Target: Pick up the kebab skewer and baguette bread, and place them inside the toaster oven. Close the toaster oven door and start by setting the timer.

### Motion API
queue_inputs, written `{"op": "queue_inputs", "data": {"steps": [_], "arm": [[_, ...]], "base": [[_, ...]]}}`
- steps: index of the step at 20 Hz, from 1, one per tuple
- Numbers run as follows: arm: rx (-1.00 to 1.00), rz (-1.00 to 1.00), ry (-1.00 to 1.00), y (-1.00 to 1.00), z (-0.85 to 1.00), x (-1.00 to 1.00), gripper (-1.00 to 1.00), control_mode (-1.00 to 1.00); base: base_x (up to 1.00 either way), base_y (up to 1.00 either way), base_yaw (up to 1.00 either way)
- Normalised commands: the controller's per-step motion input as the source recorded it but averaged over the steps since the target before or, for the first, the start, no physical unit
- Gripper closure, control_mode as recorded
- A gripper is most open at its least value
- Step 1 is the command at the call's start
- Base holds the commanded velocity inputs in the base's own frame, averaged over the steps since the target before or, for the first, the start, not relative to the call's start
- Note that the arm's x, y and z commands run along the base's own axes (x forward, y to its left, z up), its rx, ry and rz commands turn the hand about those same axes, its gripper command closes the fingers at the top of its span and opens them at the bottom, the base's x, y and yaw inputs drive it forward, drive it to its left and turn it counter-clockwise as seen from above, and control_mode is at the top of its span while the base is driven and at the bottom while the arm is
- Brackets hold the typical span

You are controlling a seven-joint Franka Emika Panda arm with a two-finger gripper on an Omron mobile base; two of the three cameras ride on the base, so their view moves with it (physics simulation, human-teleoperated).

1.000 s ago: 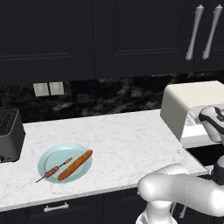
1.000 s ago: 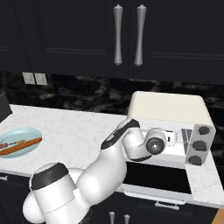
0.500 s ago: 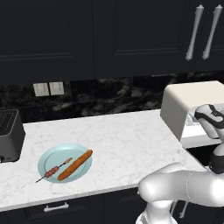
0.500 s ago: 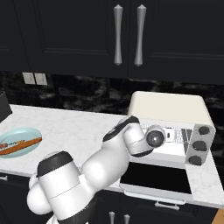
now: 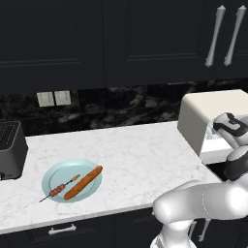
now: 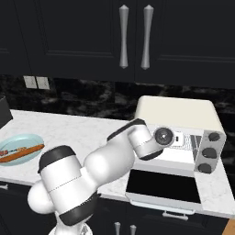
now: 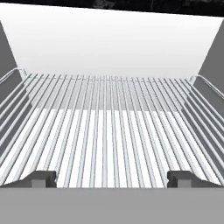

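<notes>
Marble counter (image 5: 140, 150) | arm reaches into toaster oven (image 6: 183, 114) | end effector (image 7: 112, 178) spread over rack (image 7: 109, 127)

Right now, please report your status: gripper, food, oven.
Gripper open, empty, at the toaster oven mouth over the wire rack. Kebab skewer and baguette bread on the plate. Toaster oven door down, open.

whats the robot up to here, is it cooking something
Not yet. The white arm has its gripper at the mouth of the toaster oven, whose door hangs open. The hand view looks over the bare wire rack, fingers apart and holding nothing. The kebab skewer and baguette bread lie side by side on the light blue plate at the far end of the counter.
</notes>
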Motion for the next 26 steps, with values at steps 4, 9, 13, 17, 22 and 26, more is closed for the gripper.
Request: {"op": "queue_inputs", "data": {"steps": [4,9,13,17,22,26], "arm": [[0.00,0.00,0.16,0.00,-0.80,-0.18,-1.00,-1.00],[0.00,0.01,0.16,-0.05,-1.00,-0.65,-1.00,-1.00],[0.00,0.02,0.15,-0.23,-1.00,-0.99,-1.00,-1.00],[0.00,0.01,0.16,-0.15,-1.00,-1.00,-1.00,-1.00],[0.00,0.02,0.16,-0.09,-1.00,-0.98,-1.00,-1.00],[0.00,0.02,0.15,-0.01,-0.90,-0.80,-1.00,-1.00]], "base": [[0.00,0.00,0.00],[0.00,0.00,0.00],[0.00,0.00,0.00],[0.00,0.00,0.00],[0.00,0.00,0.00],[0.00,0.00,0.00]]}}
